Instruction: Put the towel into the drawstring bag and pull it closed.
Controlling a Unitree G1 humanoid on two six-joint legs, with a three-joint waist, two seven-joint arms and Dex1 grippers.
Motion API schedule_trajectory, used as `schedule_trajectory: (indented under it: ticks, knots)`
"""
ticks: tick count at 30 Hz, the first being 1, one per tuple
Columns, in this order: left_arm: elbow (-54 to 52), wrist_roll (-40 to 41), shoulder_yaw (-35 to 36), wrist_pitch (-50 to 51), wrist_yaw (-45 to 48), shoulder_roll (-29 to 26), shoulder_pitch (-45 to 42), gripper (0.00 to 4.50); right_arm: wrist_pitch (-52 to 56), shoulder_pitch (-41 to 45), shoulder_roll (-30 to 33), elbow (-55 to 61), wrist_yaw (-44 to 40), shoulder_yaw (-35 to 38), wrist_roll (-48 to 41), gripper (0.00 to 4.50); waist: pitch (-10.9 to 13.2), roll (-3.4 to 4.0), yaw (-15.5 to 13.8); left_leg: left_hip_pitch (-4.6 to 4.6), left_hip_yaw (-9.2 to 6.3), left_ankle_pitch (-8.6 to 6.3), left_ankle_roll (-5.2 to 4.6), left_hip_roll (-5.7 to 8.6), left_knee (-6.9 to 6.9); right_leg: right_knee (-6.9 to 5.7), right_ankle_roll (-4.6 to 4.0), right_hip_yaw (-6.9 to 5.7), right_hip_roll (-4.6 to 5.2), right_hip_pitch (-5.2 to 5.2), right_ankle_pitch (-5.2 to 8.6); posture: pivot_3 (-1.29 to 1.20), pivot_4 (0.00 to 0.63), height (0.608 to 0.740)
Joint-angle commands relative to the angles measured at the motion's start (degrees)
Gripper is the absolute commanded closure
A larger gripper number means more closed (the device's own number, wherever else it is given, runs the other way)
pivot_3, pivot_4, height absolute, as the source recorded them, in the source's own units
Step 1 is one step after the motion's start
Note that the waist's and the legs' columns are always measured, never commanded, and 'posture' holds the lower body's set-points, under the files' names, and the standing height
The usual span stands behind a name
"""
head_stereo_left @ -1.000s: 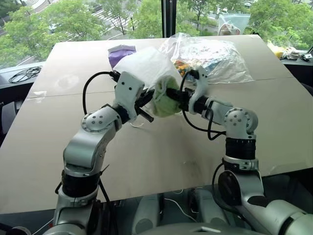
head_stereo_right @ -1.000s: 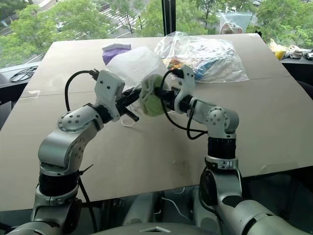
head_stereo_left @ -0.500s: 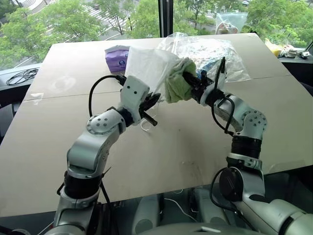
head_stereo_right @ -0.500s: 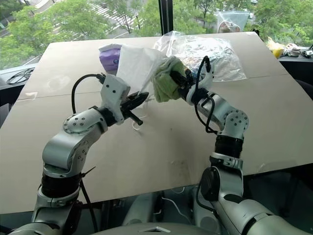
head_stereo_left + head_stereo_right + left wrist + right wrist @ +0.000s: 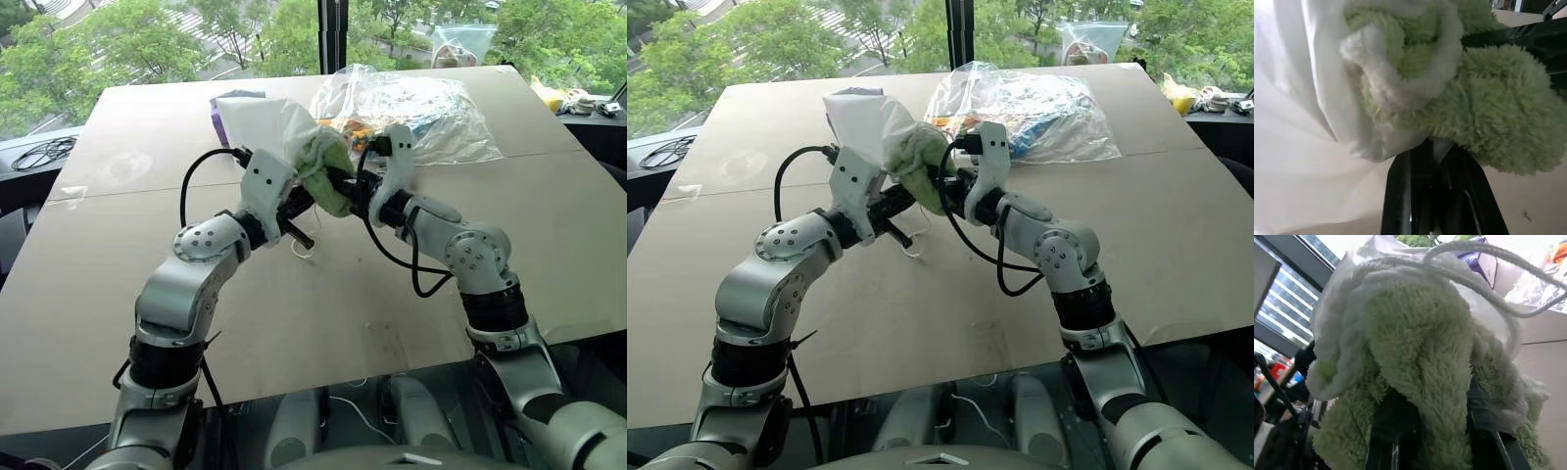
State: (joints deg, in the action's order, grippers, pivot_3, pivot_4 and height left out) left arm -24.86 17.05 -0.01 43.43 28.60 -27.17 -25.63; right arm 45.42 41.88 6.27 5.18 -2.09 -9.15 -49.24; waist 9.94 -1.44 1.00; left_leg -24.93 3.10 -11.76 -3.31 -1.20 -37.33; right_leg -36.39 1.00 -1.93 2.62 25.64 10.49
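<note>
Both grippers meet above the bench [image 5: 118,294] — left gripper [image 5: 294,201] pinches the drawstring bag [image 5: 260,122] mouth, right gripper [image 5: 343,191] clamps the towel [image 5: 321,166], just swung back to the opening, only partly inside — insertion still unfinished.

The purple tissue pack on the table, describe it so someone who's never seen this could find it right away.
Look to the far side of the tan table, near the window. The purple tissue pack lies there, mostly hidden behind the white drawstring bag held up by the left gripper. It is the only purple thing; the clear plastic bag beside it holds mixed colours.
</note>
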Motion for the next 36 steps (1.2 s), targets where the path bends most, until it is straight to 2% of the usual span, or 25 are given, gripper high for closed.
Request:
schedule_trajectory:
  ticks: [1, 5, 6, 9, 12, 14, 20, 23, 26, 32, 36]
  knots:
    - [-3.29, 0.39, 0.54, -5.22, 0.75, 0.27, -1.61, 4.50, -4.78, -0.31, 2.50, 1.05, -6.82, -8.48, 11.69, 4.35, 0.00, 0.00, -0.05, 0.01, 0.00, 0.00, 0.00, -0.01, 0.00, 0.00, 0.00, 0.00, 0.00, 0.00, 0.00, 0.00, 0.150, 0.740]
    - [-4.39, 1.72, 0.34, -5.68, 2.06, 0.50, -1.60, 4.50, -10.45, -0.54, 2.82, -1.66, -8.30, -10.24, 21.19, 4.35, 0.00, 0.00, -0.08, 0.04, -0.01, 0.00, 0.01, -0.05, 0.03, -0.05, -0.01, 0.04, -0.01, 0.02, 0.00, 0.00, 0.150, 0.740]
    - [-5.02, 2.65, 0.54, -5.76, 3.07, 0.30, -1.27, 4.50, -10.50, -0.73, 1.03, -2.71, -6.74, -8.04, 21.23, 4.35, 0.00, 0.00, -0.10, 0.04, -0.02, 0.00, 0.01, -0.05, 0.03, -0.06, -0.01, 0.04, -0.01, 0.02, 0.00, 0.00, 0.150, 0.740]
    - [-6.11, 4.64, 1.14, -5.74, 5.26, -0.22, -0.47, 4.50, -8.51, -0.47, -4.78, -5.55, -2.07, 0.36, 18.06, 4.35, -0.01, -0.02, -0.15, 0.05, 0.00, 0.01, 0.02, -0.06, 0.03, -0.08, -0.02, 0.07, 0.00, 0.01, 0.00, 0.00, 0.150, 0.740]
    - [-6.10, 5.86, 2.00, -5.81, 6.53, -0.98, 0.19, 4.50, -4.34, 1.99, -12.75, -9.00, 4.81, 14.87, 5.78, 4.35, -0.01, -0.02, -0.23, 0.05, 0.02, 0.01, 0.03, -0.06, 0.02, -0.09, -0.14, 0.21, 0.10, 0.00, -0.09, 0.00, 0.150, 0.740]
    - [-5.69, 6.00, 2.27, -6.55, 6.80, -1.32, 0.31, 4.50, -2.14, 3.11, -14.38, -9.89, 6.35, 19.39, 2.26, 4.35, 0.00, 0.00, -0.29, 0.04, 0.01, 0.01, 0.03, -0.06, 0.02, -0.09, -0.21, 0.21, 0.18, 0.00, -0.17, 0.00, 0.150, 0.740]
    - [-3.56, 4.55, 2.05, -9.75, 6.29, -1.56, -0.96, 4.50, -3.22, -0.96, -3.66, -2.59, -8.32, 1.67, 14.93, 4.35, 0.01, 0.01, -0.10, 0.07, 0.12, 0.00, 0.00, 0.01, 0.02, -0.05, -0.04, 0.09, 0.10, 0.01, -0.01, 0.00, 0.150, 0.740]
    - [-3.23, 4.38, 1.53, -10.22, 6.79, -1.95, -1.06, 4.50, -10.47, -3.28, 4.43, 1.70, -18.00, -10.52, 25.05, 4.35, 0.02, 0.02, -0.03, 0.08, 0.16, 0.00, 0.00, -0.01, 0.05, -0.05, -0.02, 0.12, 0.03, 0.03, 0.00, 0.00, 0.150, 0.740]
    - [-3.47, 5.22, 0.97, -10.32, 7.94, -2.20, -1.09, 4.50, -19.66, -3.25, 9.29, 1.80, -23.64, -16.65, 33.54, 4.35, 0.03, 0.00, -0.02, 0.10, 0.16, 0.00, 0.00, -0.02, 0.06, -0.04, -0.01, 0.11, 0.00, 0.03, 0.01, 0.00, 0.150, 0.740]
    - [-4.16, 6.78, -0.16, -9.51, 10.37, -2.85, -0.98, 4.50, -35.64, -3.59, 11.10, -1.80, -32.43, -17.36, 39.81, 4.35, 0.03, -0.01, -0.20, 0.13, 0.17, 0.00, 0.01, -0.04, -0.02, -0.05, -0.01, 0.11, -0.01, 0.00, 0.01, 0.00, 0.150, 0.740]
    - [-4.92, 8.14, -0.42, -8.83, 11.60, -3.02, -0.63, 4.50, -34.57, -5.24, 6.19, -1.82, -34.68, -11.80, 32.62, 4.35, 0.03, -0.03, -0.26, 0.12, 0.16, 0.00, 0.01, -0.04, 0.00, -0.05, -0.01, 0.11, -0.02, 0.00, 0.01, 0.00, 0.150, 0.740]
